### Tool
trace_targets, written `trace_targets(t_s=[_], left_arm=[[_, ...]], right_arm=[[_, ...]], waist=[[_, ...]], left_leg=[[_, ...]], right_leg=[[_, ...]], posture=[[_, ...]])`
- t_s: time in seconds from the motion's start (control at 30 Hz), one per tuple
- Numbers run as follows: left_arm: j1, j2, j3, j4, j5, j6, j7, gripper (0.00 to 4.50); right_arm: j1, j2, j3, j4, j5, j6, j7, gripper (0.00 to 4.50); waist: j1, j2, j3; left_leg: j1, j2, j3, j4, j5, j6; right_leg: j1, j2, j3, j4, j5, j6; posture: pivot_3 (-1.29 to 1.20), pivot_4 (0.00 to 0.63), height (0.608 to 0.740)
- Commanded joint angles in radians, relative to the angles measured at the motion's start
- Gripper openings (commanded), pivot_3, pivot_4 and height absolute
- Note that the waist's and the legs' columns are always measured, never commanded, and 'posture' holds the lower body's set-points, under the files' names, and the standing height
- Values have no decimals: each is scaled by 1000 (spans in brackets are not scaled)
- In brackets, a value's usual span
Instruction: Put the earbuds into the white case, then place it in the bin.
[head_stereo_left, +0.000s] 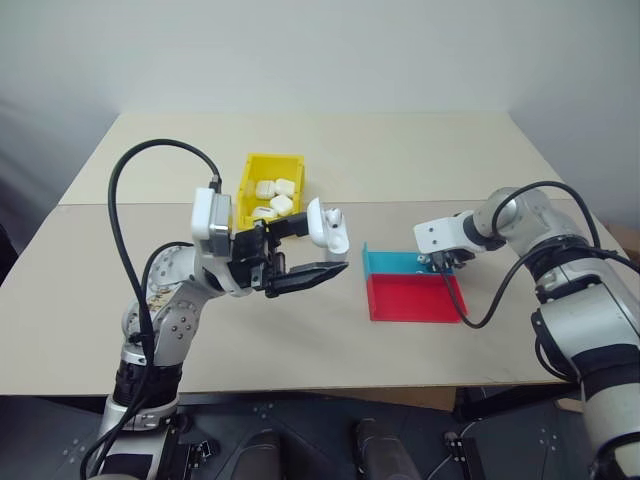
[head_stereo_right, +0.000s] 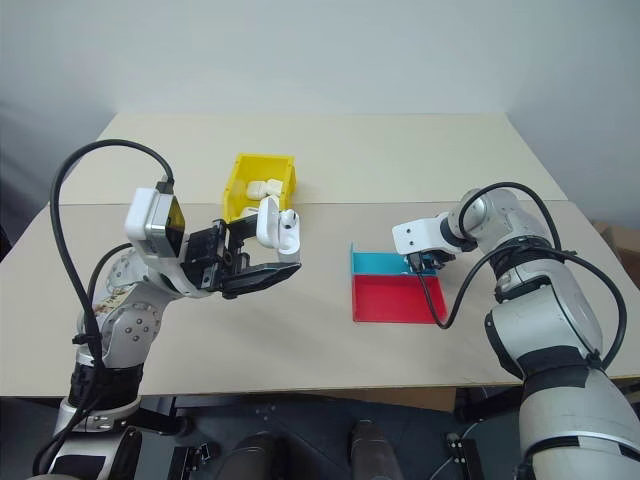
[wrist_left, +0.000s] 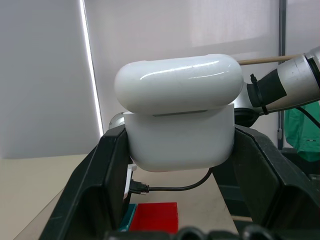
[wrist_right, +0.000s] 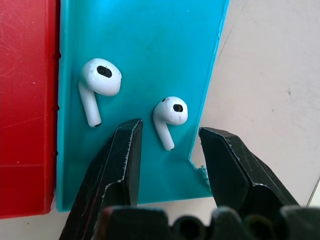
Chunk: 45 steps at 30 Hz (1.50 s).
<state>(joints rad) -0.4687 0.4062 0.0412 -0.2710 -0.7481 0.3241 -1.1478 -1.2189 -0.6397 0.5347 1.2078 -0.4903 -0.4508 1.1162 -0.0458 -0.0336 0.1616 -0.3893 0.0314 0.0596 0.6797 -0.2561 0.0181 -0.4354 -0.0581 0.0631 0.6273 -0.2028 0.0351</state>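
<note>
The left gripper (head_stereo_left: 300, 252) holds the case (wrist_left: 178, 115) up off the desk (head_stereo_left: 420, 160), its jaws clamped on the lower half, one on each side, with the lid standing ajar above them. In the head views the case hangs between the bin (head_stereo_left: 270, 187) behind it and the red tray (head_stereo_left: 412, 298) to the robot's right. Two earbuds (wrist_right: 170, 114) lie in the blue tray (wrist_right: 145, 45), and another already sits in the case. The right gripper (wrist_right: 167, 150) hangs just above that tray with jaws apart; the nearer earbud sits between the jaw tips, the other (wrist_right: 99, 82) a little beyond the jaw on the red tray's side. So only the first part looks done: case picked up and opened, one earbud seated. Left to do, by my reading: grasp one more earbud, seat it, shut the lid, then drop the case into the bin, which already holds several white cases (head_stereo_left: 273, 198)
</note>
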Motion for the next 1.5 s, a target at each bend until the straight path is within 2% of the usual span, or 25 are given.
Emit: trace_targets(t_s=[0.03,0.57,0.67,0.77,1.13,1.27,1.37,1.43,1.5], left_arm=[[-3,8,18,-39,-19,-18,4,2793],[4,12,17,-48,-22,-14,5,2793],[6,14,17,-52,-22,-13,7,2793],[9,16,18,-55,-23,-12,7,2793],[4,23,15,-44,-30,-5,-2,2793],[-19,20,9,-19,-32,-4,-18,2793],[-31,18,8,-2,-31,-5,-30,2793],[-44,16,8,14,-31,-5,-36,2793],[-59,12,9,33,-31,-5,-40,2793]], right_arm=[[-19,3,-23,5,0,-9,-10,2312],[-16,16,-33,7,0,-9,-7,2312],[-13,17,-38,7,7,-14,12,1676],[-10,19,-44,6,13,-15,20,739],[4,1,-127,-40,82,12,79,671],[12,-13,-263,-144,251,124,201,671],[50,-29,-354,-296,370,271,260,671],[105,-46,-456,-488,504,478,272,671],[184,-52,-585,-740,678,771,227,671]], waist=[[0,0,0],[-1,0,0],[-1,0,0],[0,0,0],[-1,0,0],[0,0,0],[2,0,0],[3,0,0],[9,0,0]], left_leg=[[0,0,0,0,0,0],[0,0,0,0,0,0],[0,0,0,0,0,0],[0,0,0,0,0,0],[0,0,0,0,0,0],[0,0,0,0,0,0],[0,0,-1,0,0,0],[0,0,-2,0,0,0],[-1,1,-3,0,0,0]], right_leg=[[0,0,0,0,0,0],[0,0,0,0,0,0],[0,0,0,0,0,0],[0,0,0,0,0,0],[0,0,0,0,0,0],[0,0,0,0,0,0],[0,0,0,0,0,0],[0,0,0,0,0,0],[-1,0,0,0,0,0]], posture=[[0,150,740],[0,150,740],[0,150,740],[0,150,740],[0,150,740],[0,150,740],[0,150,740],[0,150,740],[0,150,740]])
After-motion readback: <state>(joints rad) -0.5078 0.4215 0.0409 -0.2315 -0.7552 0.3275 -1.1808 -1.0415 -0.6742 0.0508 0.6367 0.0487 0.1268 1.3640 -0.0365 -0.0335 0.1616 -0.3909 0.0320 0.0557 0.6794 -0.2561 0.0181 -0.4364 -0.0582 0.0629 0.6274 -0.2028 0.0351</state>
